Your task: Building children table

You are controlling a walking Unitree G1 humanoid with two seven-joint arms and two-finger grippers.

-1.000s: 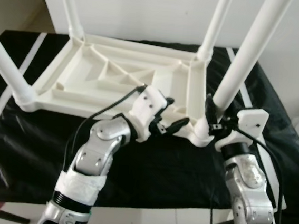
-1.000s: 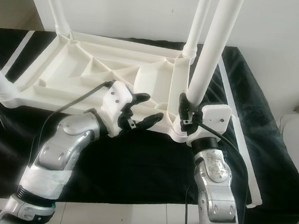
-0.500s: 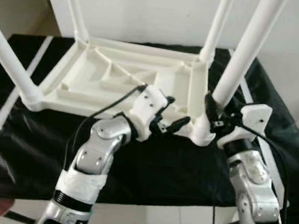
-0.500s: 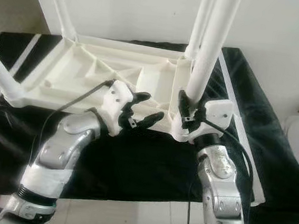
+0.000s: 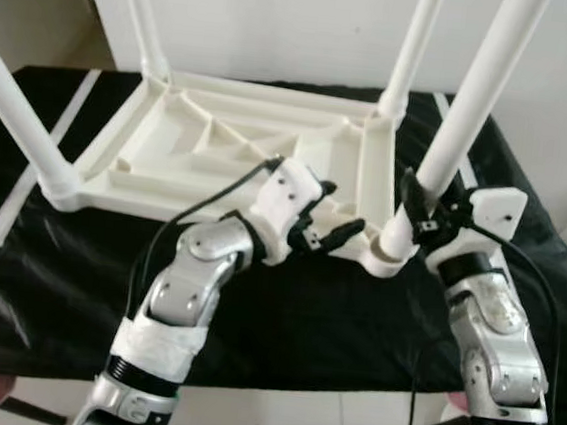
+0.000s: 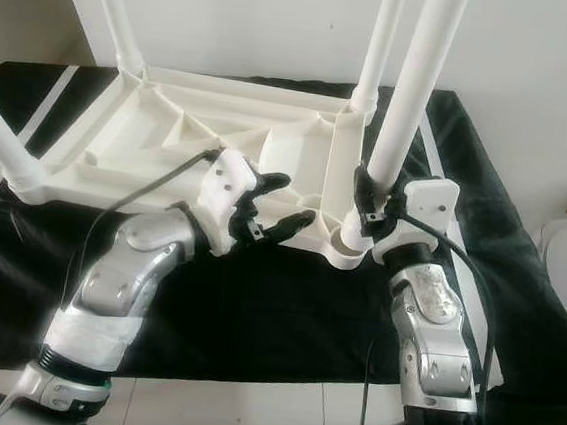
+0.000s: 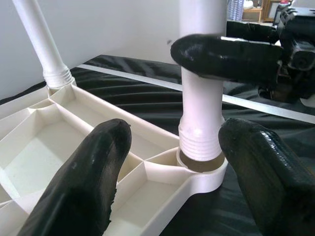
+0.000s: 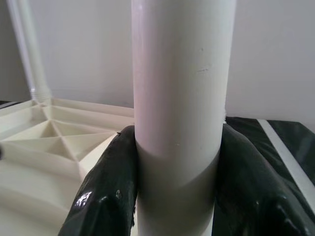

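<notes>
Plastic table leg (image 8: 179, 98), stiff, light and likely slippery, sits clamped low near its threaded socket by the right gripper (image 6: 376, 206); left gripper (image 5: 334, 227) gapes wide beside the upturned tabletop (image 5: 220, 141).

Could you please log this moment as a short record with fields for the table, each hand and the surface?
table: white table top lying upside down, four legs pointing up
right hand: shut on the near right leg just above its socket
leg seating: thread visible above the socket, not fully in
left hand: open, beside that corner socket, not gripping
surface: black cloth
</notes>
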